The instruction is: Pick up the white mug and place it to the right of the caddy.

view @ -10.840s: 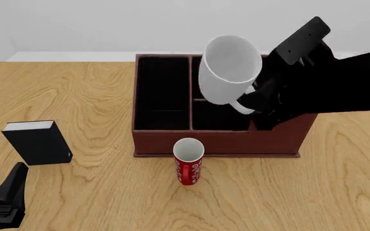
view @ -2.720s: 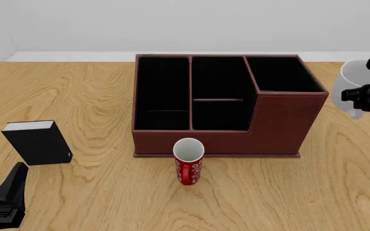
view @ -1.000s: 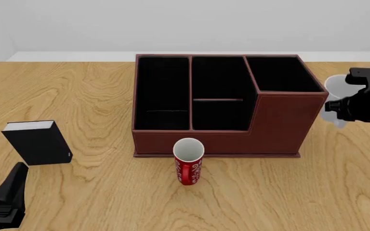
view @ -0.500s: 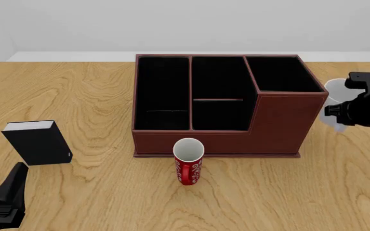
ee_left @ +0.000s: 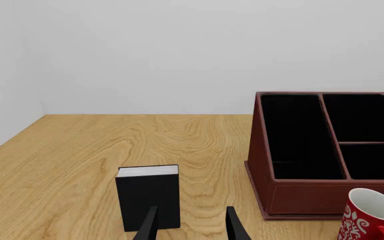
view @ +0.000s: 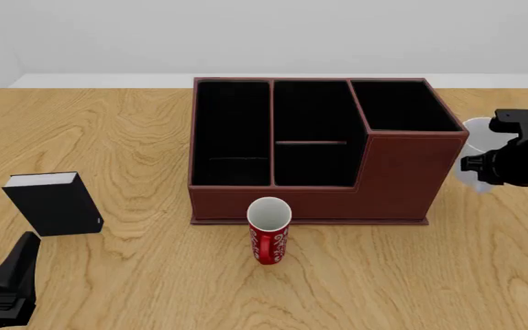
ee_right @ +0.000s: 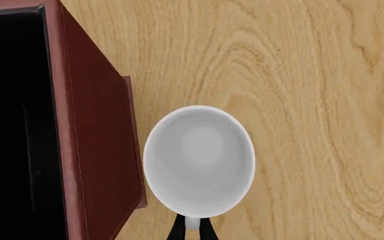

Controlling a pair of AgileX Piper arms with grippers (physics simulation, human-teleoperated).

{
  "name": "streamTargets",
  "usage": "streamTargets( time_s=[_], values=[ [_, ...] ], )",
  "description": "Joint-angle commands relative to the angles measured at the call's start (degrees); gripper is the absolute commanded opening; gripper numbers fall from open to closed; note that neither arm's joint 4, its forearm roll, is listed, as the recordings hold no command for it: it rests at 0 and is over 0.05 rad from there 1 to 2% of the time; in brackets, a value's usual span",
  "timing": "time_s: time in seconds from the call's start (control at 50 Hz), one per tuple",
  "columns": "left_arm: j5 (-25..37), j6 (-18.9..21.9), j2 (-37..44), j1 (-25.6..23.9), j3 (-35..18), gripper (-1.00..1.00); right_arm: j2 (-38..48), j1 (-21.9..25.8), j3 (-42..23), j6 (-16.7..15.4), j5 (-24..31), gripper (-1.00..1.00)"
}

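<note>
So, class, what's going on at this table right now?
The right pincer grips the white mug by its handle, mouth up, just to the right of the caddy; whether it already rests on the table cannot be told. The left pincer is open and idle near the small black box. A red patterned cup stands in front of the caddy.
</note>
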Motion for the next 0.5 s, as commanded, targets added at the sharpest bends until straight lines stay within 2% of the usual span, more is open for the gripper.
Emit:
streamTargets(
  time_s=[0.02, 0.22, 0.34, 0.5],
  values=[
    [0.0, 0.0, 0.0, 0.0, 0.0, 1.00, 0.4, 0.2, 0.5, 1.0, -0.9, -1.00],
    [0.0, 0.0, 0.0, 0.0, 0.0, 1.00, 1.0, 0.4, 0.6, 0.9, -1.2, -1.00],
    [0.0, 0.0, 0.0, 0.0, 0.0, 1.00, 1.3, -0.8, 0.4, -0.2, -1.0, -1.00],
    [0.0, 0.0, 0.0, 0.0, 0.0, 1.00, 1.6, -0.6, 1.4, 0.3, -1.9, -1.00]
  ],
)
